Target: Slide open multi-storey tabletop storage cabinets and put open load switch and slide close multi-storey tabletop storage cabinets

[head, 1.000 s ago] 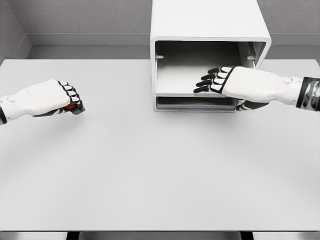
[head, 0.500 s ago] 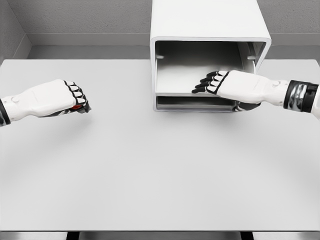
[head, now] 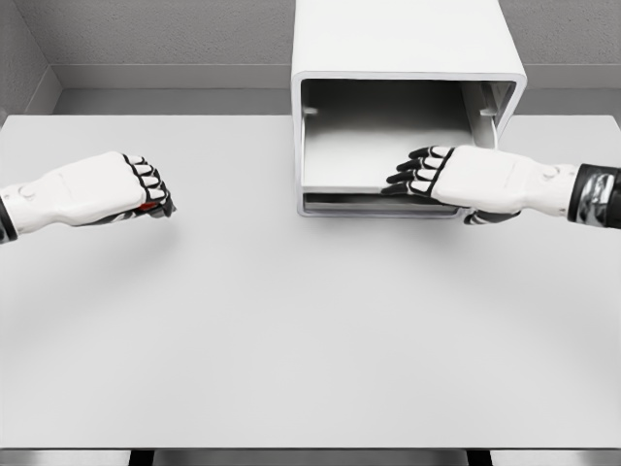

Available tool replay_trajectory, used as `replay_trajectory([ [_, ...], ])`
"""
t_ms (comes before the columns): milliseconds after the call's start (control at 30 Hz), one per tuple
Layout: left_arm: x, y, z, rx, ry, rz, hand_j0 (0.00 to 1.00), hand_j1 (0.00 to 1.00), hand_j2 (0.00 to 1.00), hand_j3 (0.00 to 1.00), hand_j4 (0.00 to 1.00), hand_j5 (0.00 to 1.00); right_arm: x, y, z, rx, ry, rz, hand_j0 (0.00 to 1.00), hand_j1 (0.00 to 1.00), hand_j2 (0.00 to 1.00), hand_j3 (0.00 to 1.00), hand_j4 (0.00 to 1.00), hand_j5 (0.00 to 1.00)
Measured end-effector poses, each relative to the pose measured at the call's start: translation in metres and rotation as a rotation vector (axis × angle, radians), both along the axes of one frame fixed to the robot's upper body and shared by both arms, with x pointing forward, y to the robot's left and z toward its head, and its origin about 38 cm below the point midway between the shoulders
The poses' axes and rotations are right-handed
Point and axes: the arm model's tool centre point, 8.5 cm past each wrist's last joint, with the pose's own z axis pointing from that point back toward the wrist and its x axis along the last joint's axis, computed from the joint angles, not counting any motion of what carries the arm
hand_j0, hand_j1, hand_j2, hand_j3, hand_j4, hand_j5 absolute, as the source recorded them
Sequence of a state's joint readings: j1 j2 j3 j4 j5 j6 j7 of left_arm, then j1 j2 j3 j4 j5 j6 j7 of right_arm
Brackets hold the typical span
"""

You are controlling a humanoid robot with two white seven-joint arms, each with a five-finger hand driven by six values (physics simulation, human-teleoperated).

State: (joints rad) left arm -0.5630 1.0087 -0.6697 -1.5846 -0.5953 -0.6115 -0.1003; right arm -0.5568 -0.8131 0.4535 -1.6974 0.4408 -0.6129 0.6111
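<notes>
While the right hand (head: pixel 466 180) rests curled at the cabinet (head: pixel 408 116) drawer, load switch (head: pixel 147 206) under clenched left fingers (head: pixel 146 180).

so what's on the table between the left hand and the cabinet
Nothing: in the head view, only bare table separates the left hand from the cabinet.

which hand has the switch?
The left hand, fingers curled around a small red and black switch. The right hand rests on the cabinet drawer front, without it.
</notes>
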Motion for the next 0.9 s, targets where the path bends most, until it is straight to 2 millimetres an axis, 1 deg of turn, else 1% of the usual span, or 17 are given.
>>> replay_trajectory([
  [167, -0.002, -0.002, 0.002, -0.001, -0.005, -0.009, 0.49, 0.49, 0.49, 0.49, 0.49, 0.49, -0.004, -0.001, 0.005, -0.008, -0.011, 0.009, 1.00, 1.00, 1.00, 1.00, 1.00, 1.00],
  [233, -0.002, -0.004, 0.004, -0.001, -0.009, -0.014, 0.49, 0.49, 0.49, 0.49, 0.49, 0.49, -0.009, -0.002, 0.000, -0.013, 0.003, 0.011, 1.00, 1.00, 1.00, 1.00, 1.00, 1.00],
  [267, -0.003, -0.005, 0.004, -0.003, -0.011, -0.018, 0.49, 0.49, 0.49, 0.49, 0.49, 0.49, -0.010, -0.003, 0.001, -0.016, 0.002, 0.014, 1.00, 1.00, 1.00, 1.00, 1.00, 1.00],
  [333, -0.004, -0.007, 0.005, -0.004, -0.015, -0.026, 0.49, 0.49, 0.49, 0.49, 0.49, 0.49, -0.015, -0.009, 0.002, -0.013, 0.015, 0.012, 1.00, 1.00, 1.00, 1.00, 1.00, 1.00],
  [367, -0.004, -0.008, 0.006, -0.004, -0.016, -0.029, 0.49, 0.49, 0.49, 0.49, 0.49, 0.49, -0.018, -0.015, 0.003, -0.001, 0.034, 0.005, 1.00, 1.00, 1.00, 1.00, 1.00, 1.00],
  [467, -0.005, -0.012, 0.008, -0.006, -0.022, -0.041, 0.49, 0.49, 0.49, 0.49, 0.49, 0.49, -0.023, -0.035, 0.024, 0.054, 0.052, -0.014, 1.00, 1.00, 1.00, 1.00, 1.00, 1.00],
  [533, -0.007, -0.016, 0.010, -0.009, -0.027, -0.055, 0.49, 0.49, 0.49, 0.49, 0.49, 0.49, -0.025, -0.043, 0.038, 0.088, 0.050, -0.021, 1.00, 1.00, 1.00, 1.00, 1.00, 1.00],
  [667, -0.011, -0.025, 0.016, -0.014, -0.044, -0.085, 0.49, 0.49, 0.49, 0.49, 0.49, 0.49, -0.031, -0.058, 0.058, 0.147, 0.068, -0.030, 1.00, 1.00, 1.00, 1.00, 1.00, 1.00],
  [700, -0.012, -0.027, 0.018, -0.015, -0.048, -0.092, 0.49, 0.49, 0.49, 0.49, 0.49, 0.49, -0.034, -0.063, 0.062, 0.158, 0.081, -0.036, 0.95, 0.95, 0.95, 0.95, 0.95, 0.95],
  [733, -0.013, -0.028, 0.018, -0.016, -0.050, -0.097, 0.49, 0.49, 0.49, 0.49, 0.49, 0.49, -0.036, -0.069, 0.067, 0.165, 0.091, -0.044, 0.82, 0.82, 0.82, 0.82, 0.82, 0.82],
  [767, -0.013, -0.029, 0.019, -0.016, -0.053, -0.101, 0.49, 0.49, 0.49, 0.49, 0.49, 0.49, -0.039, -0.075, 0.069, 0.169, 0.108, -0.054, 0.78, 0.78, 0.78, 0.78, 0.78, 0.78],
  [800, -0.014, -0.030, 0.020, -0.018, -0.053, -0.104, 0.49, 0.49, 0.49, 0.49, 0.49, 0.49, -0.042, -0.081, 0.074, 0.171, 0.116, -0.063, 0.68, 0.68, 0.68, 0.68, 0.68, 0.68],
  [900, -0.014, -0.032, 0.022, -0.020, -0.059, -0.111, 0.49, 0.49, 0.49, 0.49, 0.49, 0.49, -0.047, -0.092, 0.087, 0.176, 0.130, -0.082, 0.59, 0.59, 0.59, 0.59, 0.59, 0.59],
])
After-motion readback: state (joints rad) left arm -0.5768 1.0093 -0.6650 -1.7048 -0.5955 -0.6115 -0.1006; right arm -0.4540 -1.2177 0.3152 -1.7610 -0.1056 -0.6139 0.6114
